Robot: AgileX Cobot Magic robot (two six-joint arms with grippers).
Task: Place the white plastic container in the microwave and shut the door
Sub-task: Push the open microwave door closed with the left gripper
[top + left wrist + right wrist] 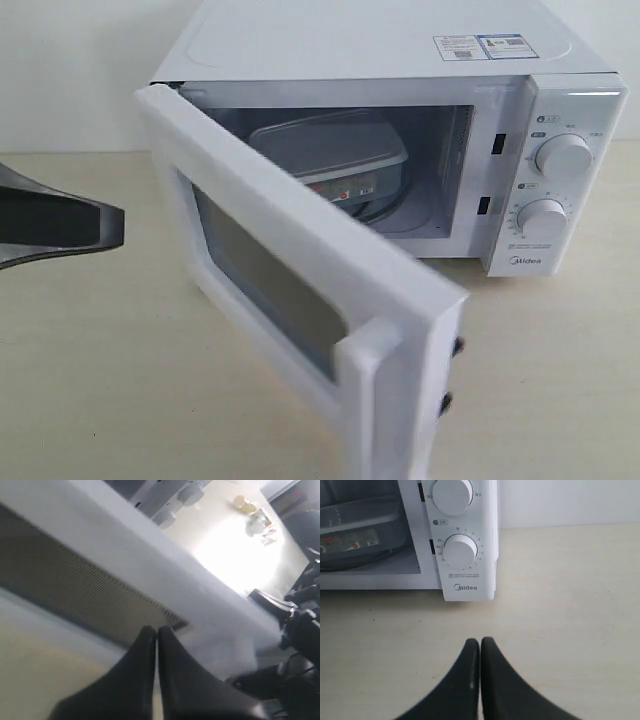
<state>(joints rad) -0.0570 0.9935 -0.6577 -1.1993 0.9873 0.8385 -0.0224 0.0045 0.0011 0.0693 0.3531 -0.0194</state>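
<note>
The white plastic container lies inside the microwave on the turntable, its red-and-dark label facing out; the right wrist view shows it too. The door stands about half open, swung toward the camera. My left gripper is shut and empty, left of the door's outer face; in its wrist view the fingertips sit right at the door's window mesh. My right gripper is shut and empty over the table, in front of the Midea control panel.
Two round knobs sit on the microwave's right panel. Beige table extends left and in front. A dark second arm and small items on the far table show in the left wrist view.
</note>
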